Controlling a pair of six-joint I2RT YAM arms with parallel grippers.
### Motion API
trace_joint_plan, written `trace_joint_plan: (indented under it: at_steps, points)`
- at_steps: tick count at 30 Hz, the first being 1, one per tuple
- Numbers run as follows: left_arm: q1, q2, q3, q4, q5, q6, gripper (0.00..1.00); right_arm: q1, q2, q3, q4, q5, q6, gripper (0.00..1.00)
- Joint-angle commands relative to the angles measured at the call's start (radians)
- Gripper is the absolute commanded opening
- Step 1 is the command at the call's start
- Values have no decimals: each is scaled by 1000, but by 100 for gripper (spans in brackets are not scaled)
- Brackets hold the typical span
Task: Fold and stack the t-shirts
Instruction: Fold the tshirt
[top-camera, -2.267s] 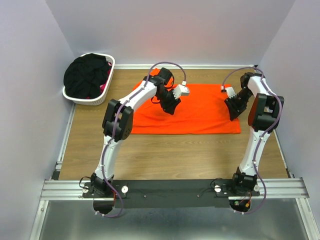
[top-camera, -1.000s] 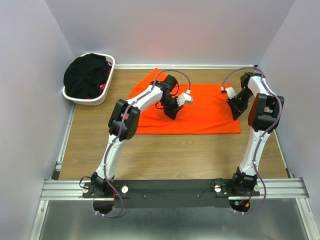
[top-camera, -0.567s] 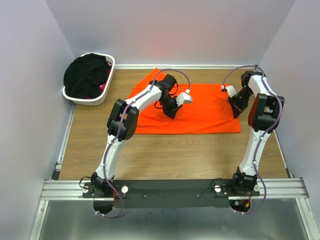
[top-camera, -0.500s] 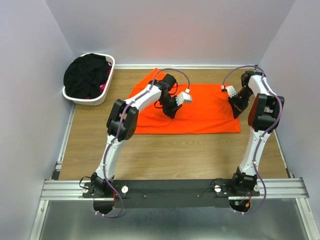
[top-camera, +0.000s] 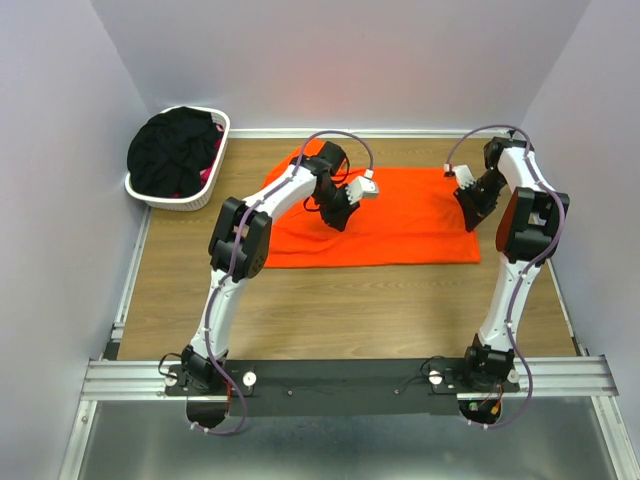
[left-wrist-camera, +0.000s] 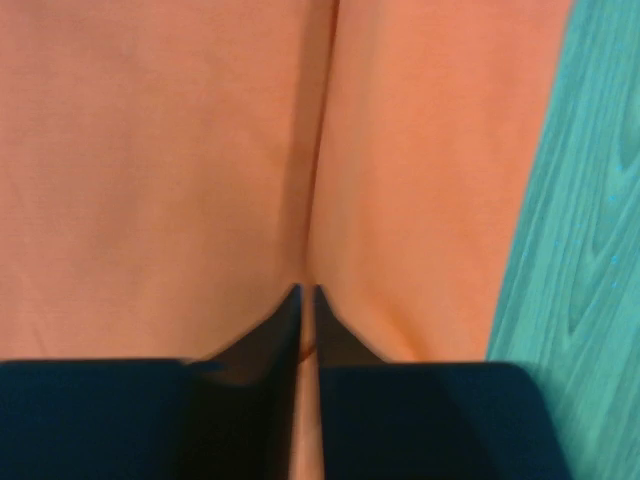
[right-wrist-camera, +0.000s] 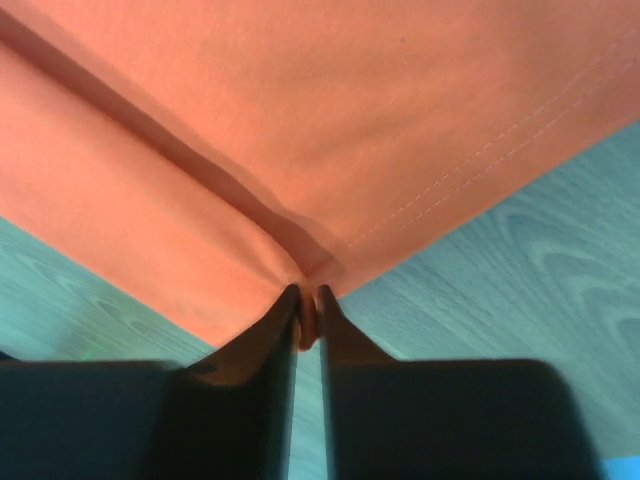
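Left fingers (left-wrist-camera: 262, 345) and right fingers (right-wrist-camera: 262, 340) clench orange t-shirt (top-camera: 400, 225) creases, pinched cloth barely visible.

Plain bright orange t-shirt (top-camera: 410, 232), black shirts (top-camera: 172, 150) in a white basket (top-camera: 190, 203), brown wood-grain table (top-camera: 350, 300).

White plastic laundry basket (top-camera: 170, 198) at the far left corner of a wood-grain table (top-camera: 350, 310), enclosed by pale grey walls (top-camera: 350, 60); aluminium rail (top-camera: 130, 378) along the near edge
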Motion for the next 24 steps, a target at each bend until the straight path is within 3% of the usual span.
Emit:
trace_joint_plan:
  at_steps: [1,4,9,16,20,22,24]
  points:
    - [6,13,29,18,-48,-22,29,-7,38,32,12,-5,13,35]
    - [23,2,41,23,-39,-32,40,-8,34,22,18,12,8,52]
    - [138,-32,179,9,7,-74,42,-34,41,166,18,-40,60,65]
    - [305,-73,229,282,-11,-306,46,-44,120,331,144,-144,223,67]
    - [367,-4,280,441,-44,-394,49,-44,164,360,357,-120,335,68]
    - [373,37,342,460,-44,-394,49,-44,205,409,405,-115,387,69]
    - [374,91,377,483,-122,-484,50,-42,273,470,426,-112,416,70]
